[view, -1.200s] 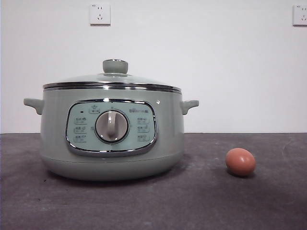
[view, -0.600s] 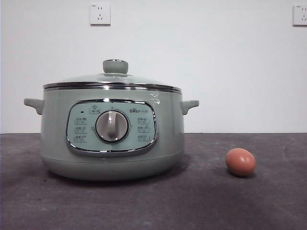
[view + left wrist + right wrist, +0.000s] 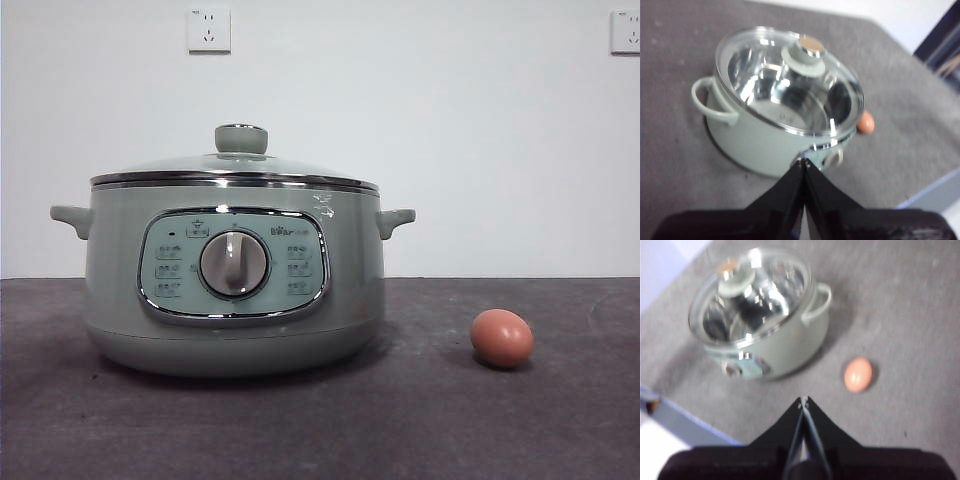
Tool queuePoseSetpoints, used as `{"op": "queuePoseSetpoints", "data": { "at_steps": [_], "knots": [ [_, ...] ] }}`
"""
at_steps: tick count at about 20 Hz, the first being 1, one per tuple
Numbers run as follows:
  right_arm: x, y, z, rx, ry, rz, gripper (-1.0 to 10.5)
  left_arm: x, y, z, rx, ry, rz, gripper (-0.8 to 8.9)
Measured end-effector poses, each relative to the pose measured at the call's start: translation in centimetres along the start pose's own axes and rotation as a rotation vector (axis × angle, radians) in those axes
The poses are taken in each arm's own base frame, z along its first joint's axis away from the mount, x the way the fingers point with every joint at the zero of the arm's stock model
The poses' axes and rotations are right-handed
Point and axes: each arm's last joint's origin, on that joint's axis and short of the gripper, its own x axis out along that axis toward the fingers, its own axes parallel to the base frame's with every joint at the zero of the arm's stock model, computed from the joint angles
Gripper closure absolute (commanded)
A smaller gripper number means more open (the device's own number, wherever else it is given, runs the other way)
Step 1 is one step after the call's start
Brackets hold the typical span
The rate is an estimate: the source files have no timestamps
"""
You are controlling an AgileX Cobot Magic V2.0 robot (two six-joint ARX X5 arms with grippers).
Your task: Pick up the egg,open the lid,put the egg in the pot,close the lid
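- We judged this a bare test room or lab rather than a lived-in kitchen.
- We saw a plain white wall (image 3: 450,150) carrying only two wall sockets (image 3: 208,30), nothing plugged in.
- The dark grey mat (image 3: 320,420) covered the table like a work surface, with a pale blue table edge (image 3: 685,427) showing in the right wrist view.
- The only household items we saw were the pot (image 3: 232,275) and the egg (image 3: 501,338), set out alone on the mat.
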Motion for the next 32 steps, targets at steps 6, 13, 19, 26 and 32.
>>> {"op": "queuePoseSetpoints", "data": {
  "at_steps": [6,13,19,26,32],
  "knots": [
    [0.1,-0.2,-0.3,0.001,0.2,-0.054,9.6,-1.7,-1.2,1.8,0.074,0.056,0.027,8.2],
    [0.4,-0.4,-0.2,0.011,0.202,-0.063,4.3,-1.3,-0.7,2.0,0.061,0.092,0.099,1.89],
    [0.6,-0.5,0.0,0.041,0.197,-0.066,3.5,-1.0,-0.4,1.9,0.04,0.128,0.126,1.81],
    [3.9,-1.7,1.7,0.064,0.242,-0.044,3.5,-1.0,-0.4,1.9,0.04,0.128,0.127,1.81],
    [11.7,-2.8,3.1,0.025,0.364,-0.107,3.5,-1.0,-0.4,1.9,0.04,0.128,0.127,1.81]
  ]
}}
